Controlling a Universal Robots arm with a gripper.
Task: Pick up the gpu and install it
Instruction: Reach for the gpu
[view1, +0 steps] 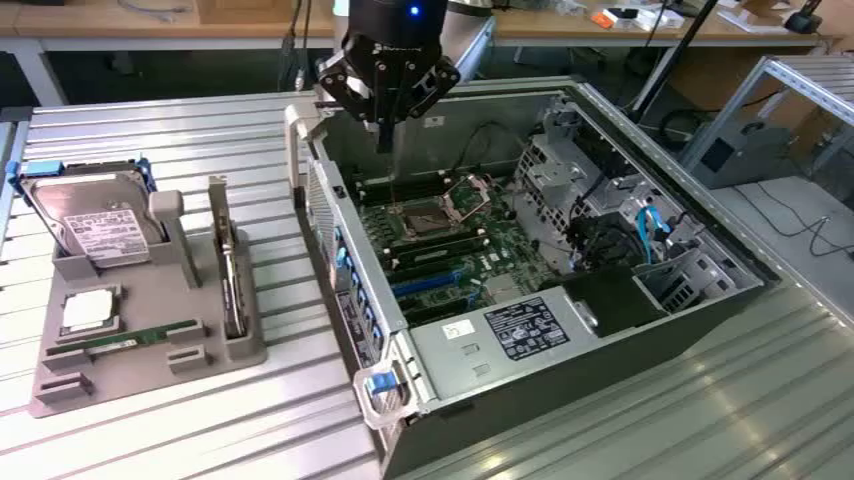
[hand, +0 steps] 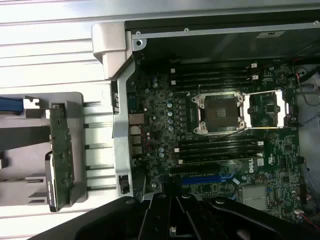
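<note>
1. Exterior view: the gripper (view1: 384, 138) hangs shut and empty above the open computer case (view1: 441, 372). The gpu (view1: 235, 290) stands on edge in the gray holder (view1: 147, 352), at the exterior view's left.
2. Wrist view: the gpu (hand: 62, 155) is in the holder beside the case, well apart from the gripper (hand: 172, 210).

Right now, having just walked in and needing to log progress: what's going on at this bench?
The arm's gripper hangs shut and empty over a corner of the open case, above the motherboard. The gpu stands on edge in the grey holder beside the case, untouched, along with a hard drive and a memory stick. So the card has not been picked up yet.
</note>
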